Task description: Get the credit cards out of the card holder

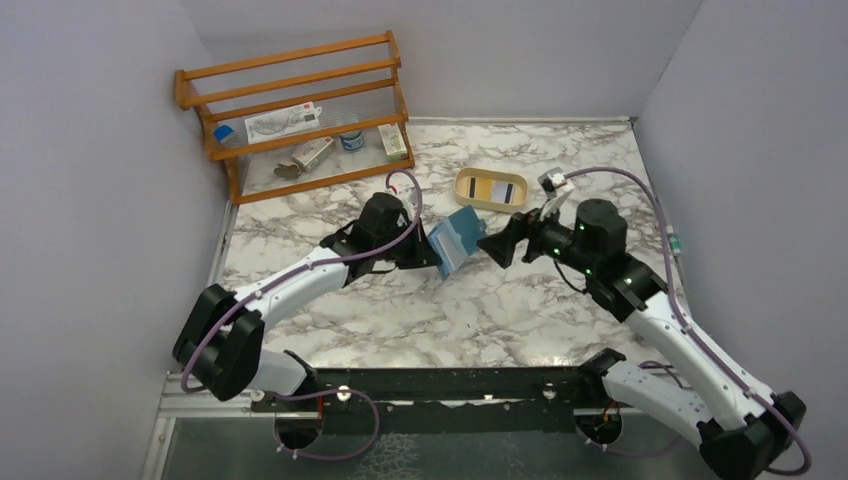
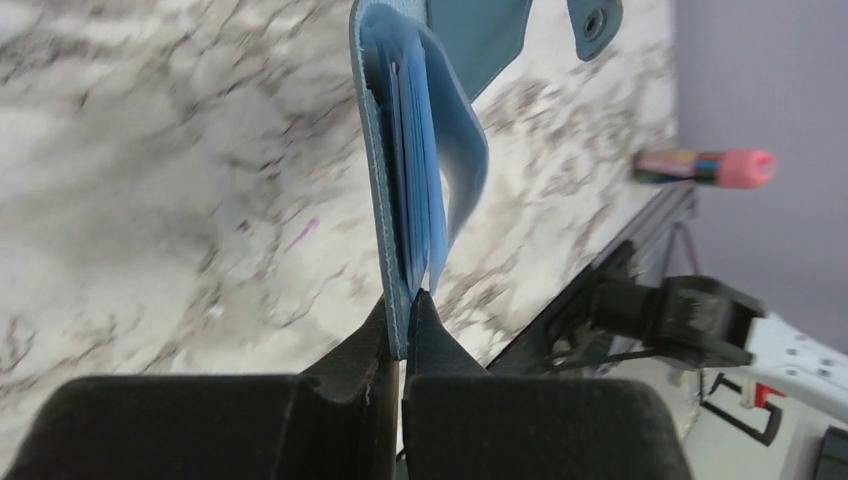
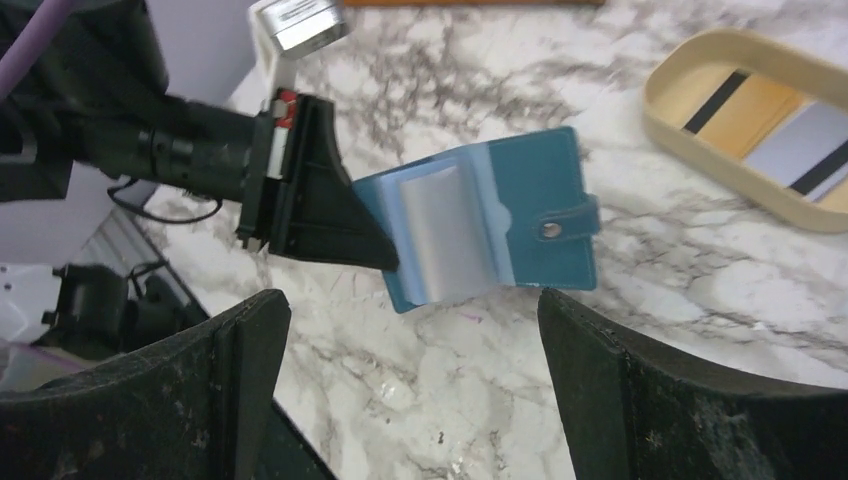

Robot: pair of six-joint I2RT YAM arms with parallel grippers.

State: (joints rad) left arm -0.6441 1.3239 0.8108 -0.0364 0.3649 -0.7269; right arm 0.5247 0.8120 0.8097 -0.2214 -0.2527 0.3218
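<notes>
The teal-blue leather-like folding card holder (image 3: 530,215) hangs open above the white marbled surface (image 1: 400,310), with pale blue-white plastic cards (image 3: 440,235) sleeved inside. The left gripper (image 2: 403,300) clamps one edge, presenting them to the right gripper (image 1: 490,246), whose jaws stand wide apart.

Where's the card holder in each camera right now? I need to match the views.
Top external: card holder at centre.
Left wrist: upper centre, edge-on, rising from the fingertips.
Right wrist: centre, open.
Shared landmark: the left gripper clamping its edge.
</notes>
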